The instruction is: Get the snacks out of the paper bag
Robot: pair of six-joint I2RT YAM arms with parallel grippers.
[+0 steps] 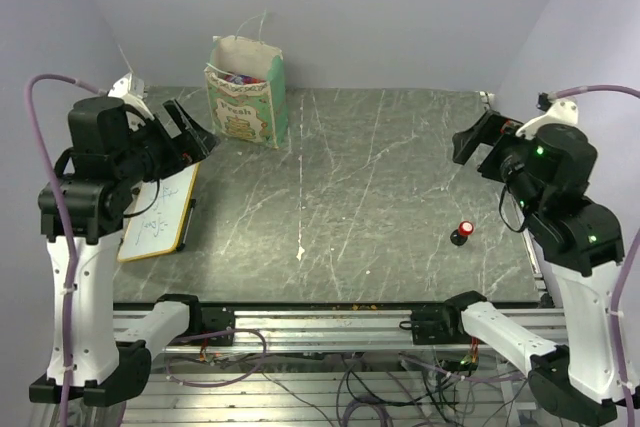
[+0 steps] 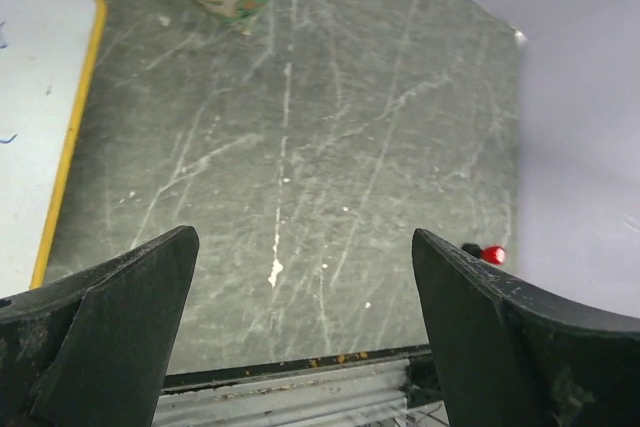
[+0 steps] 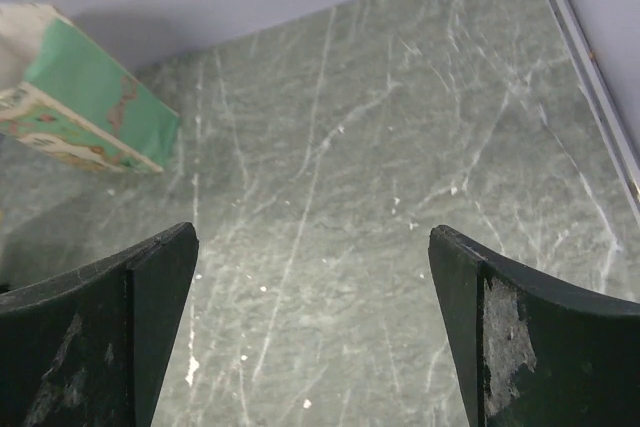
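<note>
The left pincer (image 2: pixel 302 237) is hovering, jaws wide apart, over the dark marble counter (image 1: pixel 380 197) at its left edge; the right pincer (image 3: pixel 313 234) is gaping likewise at the right edge. The mint-green paper carrier bag (image 1: pixel 247 99) is standing toward the far-left corner, apart from both, with shiny snack packets (image 1: pixel 237 78) inside.

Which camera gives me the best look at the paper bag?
Top external: the whole paper bag stands upright, open top showing snacks inside. Left wrist catches only its printed lower corner; right wrist only its green side and base.
</note>
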